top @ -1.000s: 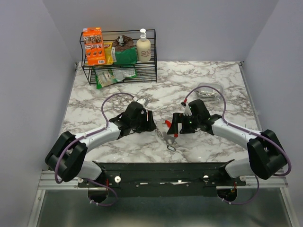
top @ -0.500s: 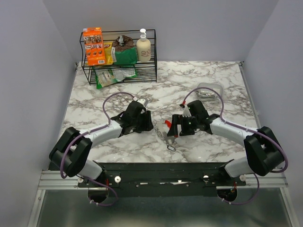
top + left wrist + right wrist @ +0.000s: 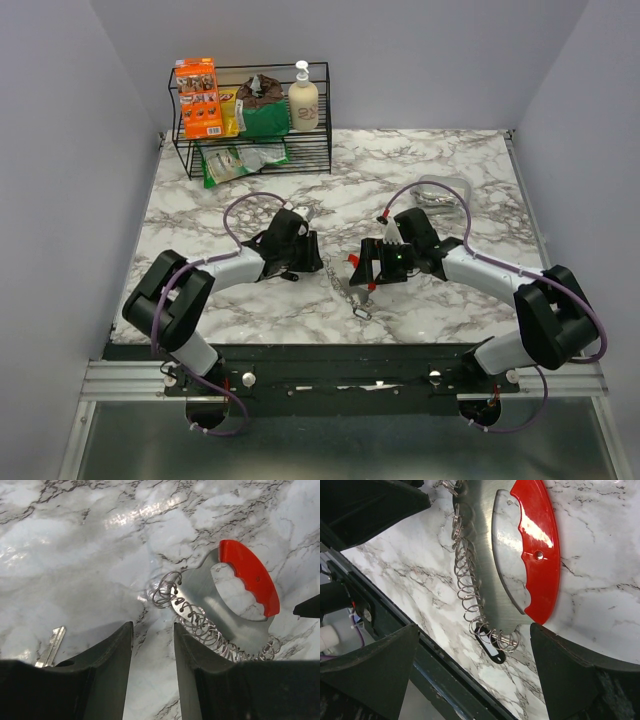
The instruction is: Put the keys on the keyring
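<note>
1. The left gripper [image 3: 152, 630] is hanging low over the marble table [image 3: 75, 555]. Its two dark fingers [image 3: 107, 670] are standing a little apart, and only bare marble is showing in the narrow gap between them; they are gripping nothing.
2. A silver key [image 3: 54, 644] is lying flat on the marble just outside that gripper's left-hand finger. Its blade is pointing away and its other end is hiding behind the finger, so I cannot tell whether the two are touching.
3. The right gripper [image 3: 474, 627] is spread wide and is also holding nothing. In its wrist view the keyring [image 3: 485, 540] is lying in the space between its fingers, clear of both.
4. The keyring is resting flat on the table between the two grippers, nearer the right one. Its red side [image 3: 540, 555] is facing the right gripper, and its steel side is carrying a row of wire rings [image 3: 465, 580].
5. A small dark loop [image 3: 491, 651] is hanging from the last ring, at the end nearest the arm bases.
6. In the left wrist view the ring row is running down behind the right-hand finger; I cannot tell whether they are touching.
7. At the far left of the table a wire rack [image 3: 250, 150] is holding an orange box [image 3: 198, 97], a green bag [image 3: 263, 118] and a pump bottle [image 3: 303, 100], well apart from both grippers.
</note>
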Controlling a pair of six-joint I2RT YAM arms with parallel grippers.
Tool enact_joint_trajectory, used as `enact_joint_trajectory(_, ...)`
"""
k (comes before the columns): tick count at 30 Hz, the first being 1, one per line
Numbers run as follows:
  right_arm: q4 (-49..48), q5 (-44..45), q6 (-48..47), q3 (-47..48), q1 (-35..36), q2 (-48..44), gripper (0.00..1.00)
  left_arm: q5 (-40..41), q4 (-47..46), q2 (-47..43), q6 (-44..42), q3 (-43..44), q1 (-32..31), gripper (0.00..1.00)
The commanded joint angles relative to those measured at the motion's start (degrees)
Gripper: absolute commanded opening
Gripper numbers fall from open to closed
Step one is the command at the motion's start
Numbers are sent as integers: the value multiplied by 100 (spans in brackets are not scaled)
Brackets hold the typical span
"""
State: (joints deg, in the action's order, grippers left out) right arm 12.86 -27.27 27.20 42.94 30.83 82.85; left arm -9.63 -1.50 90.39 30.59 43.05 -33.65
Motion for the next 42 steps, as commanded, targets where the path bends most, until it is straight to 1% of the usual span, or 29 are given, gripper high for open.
enact_joint_trajectory(1,-12,-139,57,127,46,-32,100,-513,-746,180,-36,-51,43,45)
enact_joint_trajectory(2,-12,-130,49,136,46,-49,100,-540,-816,224,-18,-51,34,45)
enact_joint_trajectory(6,-3,-112,48,145,37,-76,100,-698,-1037,453,61,-25,43,33)
enact_joint_trajectory(17,32,-103,31,153,46,-129,100,-654,-1124,655,70,-51,43,35)
enact_joint_trajectory(20,41,-69,13,145,37,-172,100,-514,-1063,647,26,-33,51,37)
enact_joint_trajectory(22,32,-25,-30,162,46,-181,100,-418,-914,612,-44,-7,69,41)
enact_joint_trajectory(26,41,116,-250,373,37,-146,100,-364,-835,375,-79,-94,130,43)
enact_joint_trajectory(29,-82,108,-390,584,46,-32,100,-513,-843,129,17,-200,209,44)
enact_joint_trajectory(32,-249,46,-444,795,46,143,100,-899,-1115,-109,324,-402,437,44)
enact_joint_trajectory(33,-310,11,-444,856,55,205,99,-970,-1220,-170,395,-446,508,45)
enact_joint_trajectory(36,-556,-129,-426,1023,37,477,92,-1102,-1309,-364,632,-552,587,45)
enact_joint_trajectory(37,-713,-191,-409,1067,46,669,87,-1137,-1344,-425,693,-595,622,44)
enact_joint_trajectory(39,-794,-305,-373,1216,46,881,82,-1190,-1432,-443,825,-622,640,43)
enact_joint_trajectory(40,-872,-349,-373,1287,46,1013,78,-1217,-1458,-443,861,-640,649,42)
enact_joint_trajectory(42,-873,-393,-373,1480,55,1347,75,-1252,-1502,-391,940,-648,658,40)
